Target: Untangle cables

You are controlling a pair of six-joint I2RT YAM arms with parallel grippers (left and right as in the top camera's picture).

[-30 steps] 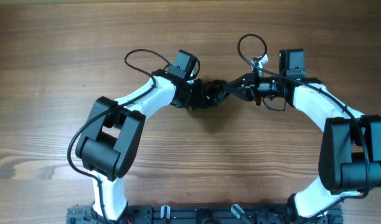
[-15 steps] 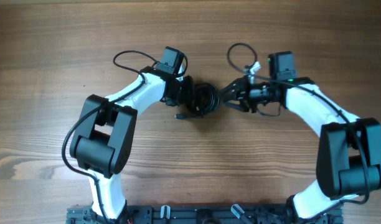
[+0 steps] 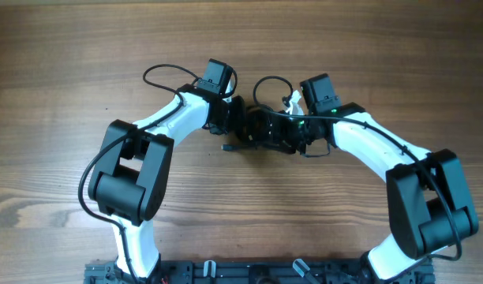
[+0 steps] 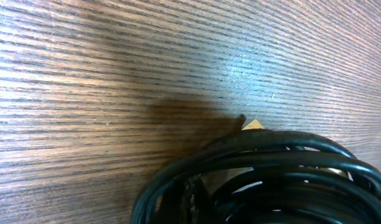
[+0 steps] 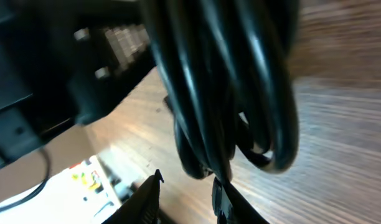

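Cables [image 5: 209, 81] form glossy black loops on grained table [image 3: 68, 47].

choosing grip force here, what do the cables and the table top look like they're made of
The cables look like black rubber or soft plastic jackets: smooth and semi-glossy, with light streaks along the bent strands. The table looks like wood or a wood-look laminate: brown grain lines run across it, with a soft sheen in the left wrist view. Which of the two it is cannot be told.
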